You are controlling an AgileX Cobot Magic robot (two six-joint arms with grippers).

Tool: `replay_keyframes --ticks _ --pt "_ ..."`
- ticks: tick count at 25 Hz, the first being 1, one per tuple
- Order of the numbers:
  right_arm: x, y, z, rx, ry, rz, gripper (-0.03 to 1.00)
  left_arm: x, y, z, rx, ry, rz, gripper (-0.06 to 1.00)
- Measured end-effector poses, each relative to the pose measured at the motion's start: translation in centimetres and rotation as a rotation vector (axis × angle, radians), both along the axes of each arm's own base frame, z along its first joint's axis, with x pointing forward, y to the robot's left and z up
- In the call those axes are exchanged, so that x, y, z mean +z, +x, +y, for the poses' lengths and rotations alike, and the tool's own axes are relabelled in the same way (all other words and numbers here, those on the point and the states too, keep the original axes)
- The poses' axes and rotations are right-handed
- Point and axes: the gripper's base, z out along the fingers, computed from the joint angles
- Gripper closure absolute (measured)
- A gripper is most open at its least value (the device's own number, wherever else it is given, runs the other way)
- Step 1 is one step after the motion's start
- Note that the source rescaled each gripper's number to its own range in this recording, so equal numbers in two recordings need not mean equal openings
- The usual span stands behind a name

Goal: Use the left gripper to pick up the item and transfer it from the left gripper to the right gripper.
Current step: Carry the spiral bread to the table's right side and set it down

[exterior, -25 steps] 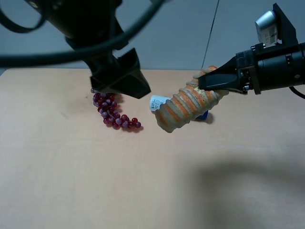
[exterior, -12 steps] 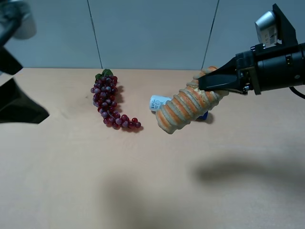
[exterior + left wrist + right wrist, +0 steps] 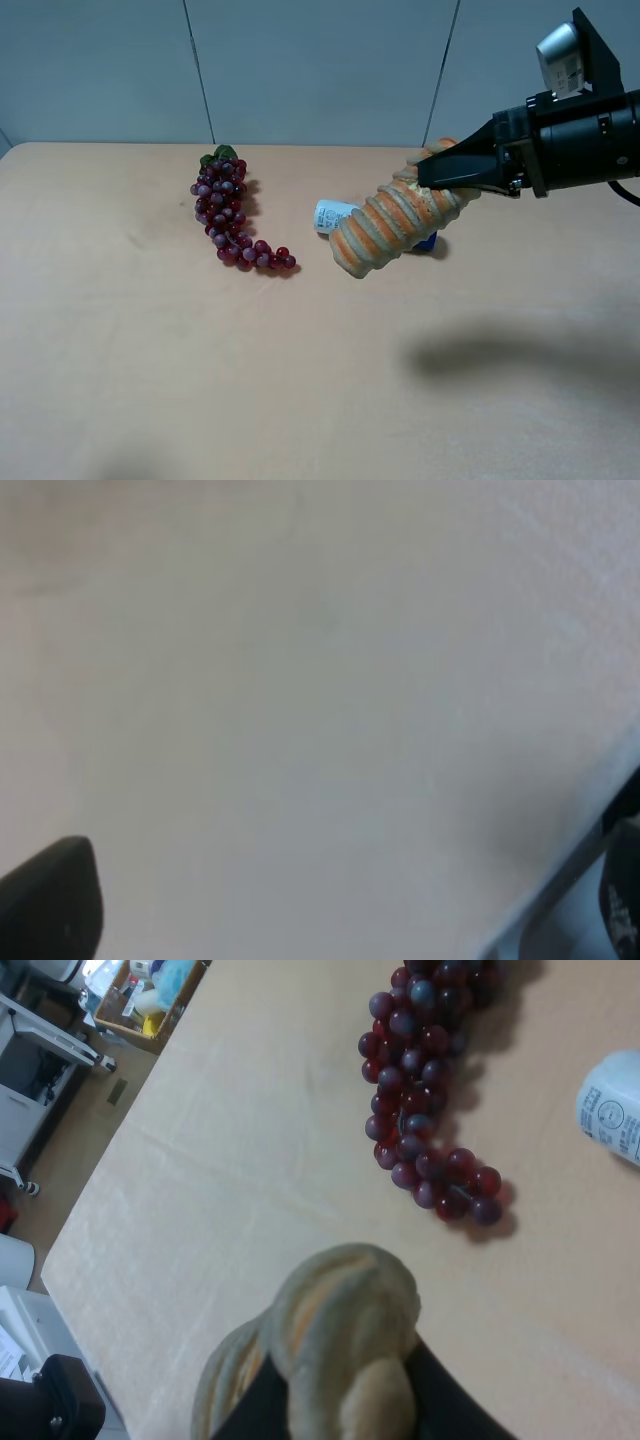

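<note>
The left tool [image 3: 48,898] shows only in its own wrist view, as one dark rounded fingertip at the edge of the picture. The rest of that view is a blurred pale surface, with another dark shape cut off at the far side. I cannot tell whether this tool stands wide or narrow.

From the high camera, the tan counter [image 3: 150,350] fills the lower part of the scene and meets a plain grey panelled wall [image 3: 320,70] behind. A bunch of purple grapes [image 3: 228,215] with a green leaf at its far end lies left of the middle. Just right of it lies a white-and-blue tube [image 3: 332,215]. Only its white end and a bit of its blue end show, because the bread loaf [image 3: 385,228] covers its middle.

The loaf is tilted. Its lower free end points left, toward the grapes, and appears to hang clear of the counter. I cannot tell whether it touches the tube. Its upper end sits between the fingers of the right tool [image 3: 440,172], which is closed on it and reaches in level from the right. The black arm behind it is cut off by the frame. A soft shadow [image 3: 520,355] lies on the counter nearer the camera.

The right wrist view looks along the loaf end-on, with the grapes and tube beyond it. Past the counter edge are floor and blurred furniture.
</note>
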Motion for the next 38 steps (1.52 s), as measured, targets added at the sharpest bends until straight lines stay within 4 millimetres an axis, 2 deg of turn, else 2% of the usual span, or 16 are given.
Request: replay_keyframes --ticks 4,8,11,29,32,38 --pt "0.0 0.0 0.0 0.000 0.000 0.000 0.95 -1.7 -2.4 1.8 0.012 -0.074 -0.046 -0.04" --pt "0.0 0.0 0.0 -0.009 0.005 0.013 0.95 -2.2 -4.9 3.0 -0.015 -0.220 -0.127 -0.04" --pt "0.0 0.0 0.0 -0.011 0.007 0.017 0.95 -2.2 -5.9 3.7 -0.023 -0.275 -0.181 -0.04" --pt "0.0 0.0 0.0 -0.023 0.012 0.032 0.96 -2.6 -5.8 3.3 -0.011 -0.319 -0.161 -0.02" --pt "0.0 0.0 0.0 -0.030 0.013 0.040 0.96 -2.6 -5.8 3.2 0.063 -0.314 -0.172 -0.02" --pt "-0.2 0.0 -0.1 -0.040 0.001 0.063 0.96 -2.6 -5.8 3.1 0.332 -0.289 -0.214 -0.02"
